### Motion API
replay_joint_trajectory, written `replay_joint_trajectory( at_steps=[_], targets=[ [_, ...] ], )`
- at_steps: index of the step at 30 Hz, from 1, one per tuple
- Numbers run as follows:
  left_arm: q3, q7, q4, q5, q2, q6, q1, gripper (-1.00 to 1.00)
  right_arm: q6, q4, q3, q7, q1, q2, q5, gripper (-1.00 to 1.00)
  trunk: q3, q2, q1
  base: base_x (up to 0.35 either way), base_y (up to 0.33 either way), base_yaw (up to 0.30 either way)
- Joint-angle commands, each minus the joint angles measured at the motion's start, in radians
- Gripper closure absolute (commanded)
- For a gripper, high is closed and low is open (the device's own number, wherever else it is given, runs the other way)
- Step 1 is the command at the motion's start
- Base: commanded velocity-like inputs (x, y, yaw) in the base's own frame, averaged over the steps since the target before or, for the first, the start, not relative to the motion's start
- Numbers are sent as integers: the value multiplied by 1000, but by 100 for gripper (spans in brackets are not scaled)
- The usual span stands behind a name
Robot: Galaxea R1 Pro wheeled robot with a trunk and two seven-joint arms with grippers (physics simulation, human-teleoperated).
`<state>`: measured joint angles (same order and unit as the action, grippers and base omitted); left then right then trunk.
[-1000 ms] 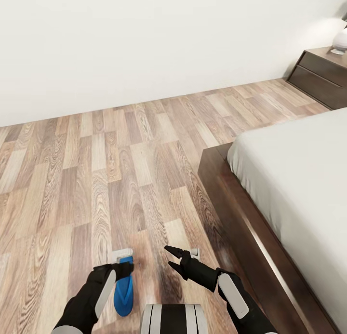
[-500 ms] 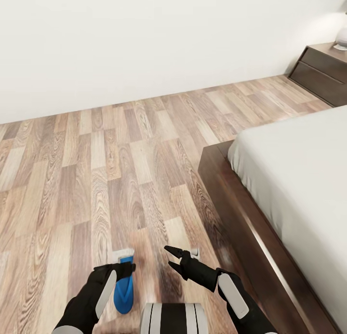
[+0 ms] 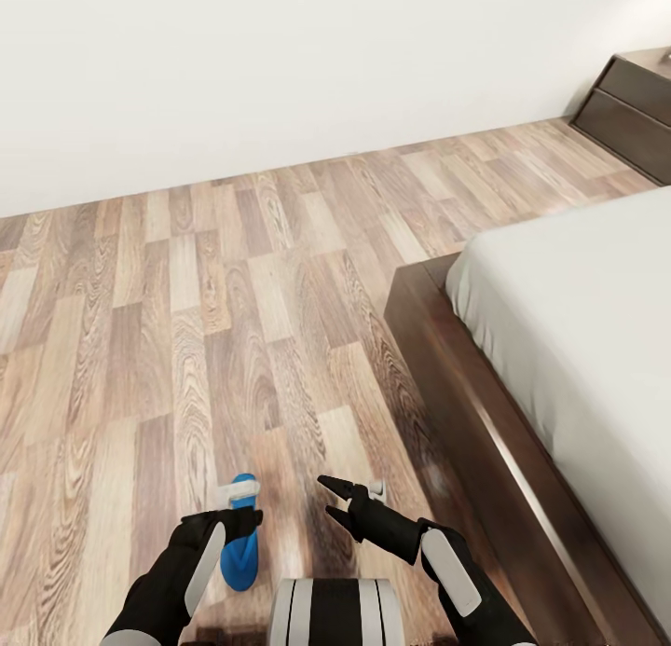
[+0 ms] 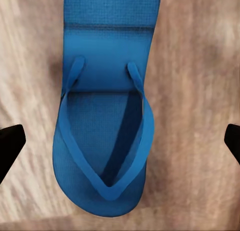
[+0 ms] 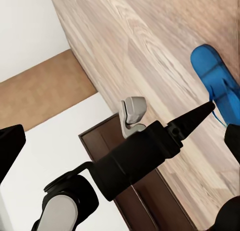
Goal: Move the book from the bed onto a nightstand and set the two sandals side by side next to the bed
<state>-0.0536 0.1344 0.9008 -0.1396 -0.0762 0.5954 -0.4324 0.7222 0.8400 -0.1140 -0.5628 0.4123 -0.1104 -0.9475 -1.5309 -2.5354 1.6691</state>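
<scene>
Sandal step: the left pincer (image 4: 120, 141), spread, hung over a sandal (image 4: 107, 106); next, descend and pinch. Right pincer (image 3: 328, 497) spread, empty.

No lettering, label, brand, number or sign could be read anywhere at that moment.
</scene>
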Motion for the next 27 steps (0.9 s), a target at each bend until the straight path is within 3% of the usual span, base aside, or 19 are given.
replay_joint_trajectory(
  at_steps=[1, 22, 27],
  targets=[
    [-2, 7, 1, -11, -1, 4, 0, -100, 5, 0, 0, 0, 0, 0, -4, -100, -5, -1, 0, 0, 0, 0],
    [-2, 7, 1, -11, -2, 4, 0, -100, 5, 0, 1, 0, 0, 0, -4, -100, -86, -5, 10, 0, 0, 0],
    [-2, 7, 1, -11, -2, 4, 0, -100, 5, 0, 0, 0, 0, 0, -4, -100, -86, -5, 10, 0, 0, 0]
  ],
)
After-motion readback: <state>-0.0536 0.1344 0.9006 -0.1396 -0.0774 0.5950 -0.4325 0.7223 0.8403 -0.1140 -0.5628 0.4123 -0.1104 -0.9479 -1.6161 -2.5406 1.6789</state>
